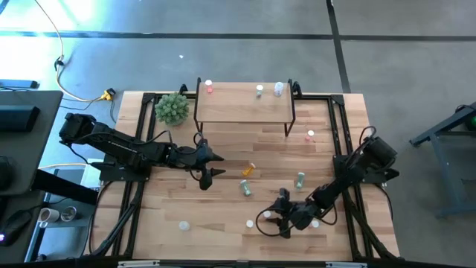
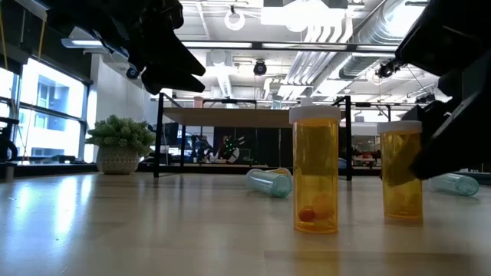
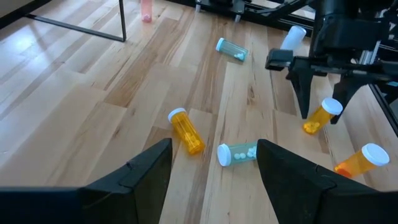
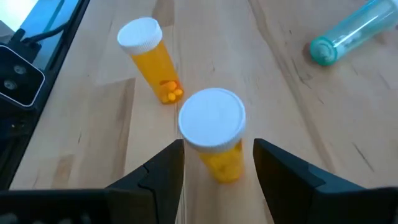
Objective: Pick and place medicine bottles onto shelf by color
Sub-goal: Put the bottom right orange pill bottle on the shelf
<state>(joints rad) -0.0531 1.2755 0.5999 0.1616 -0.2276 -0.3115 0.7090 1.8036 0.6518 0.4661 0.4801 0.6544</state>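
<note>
Two orange medicine bottles with white caps stand upright near the table's front middle. My right gripper is open around one of them, a finger on either side of its body; the other stands just beyond. My left gripper hangs open above the table's middle, holding nothing. Below it lie an orange bottle and a green bottle on their sides. The shelf at the far middle carries a red bottle, a green one and a clear one.
A green spiky plant sits left of the shelf. A pink bottle stands right of the shelf, another green bottle lies mid-right, and a white-capped bottle stands near the front left. Black rails run along both table sides.
</note>
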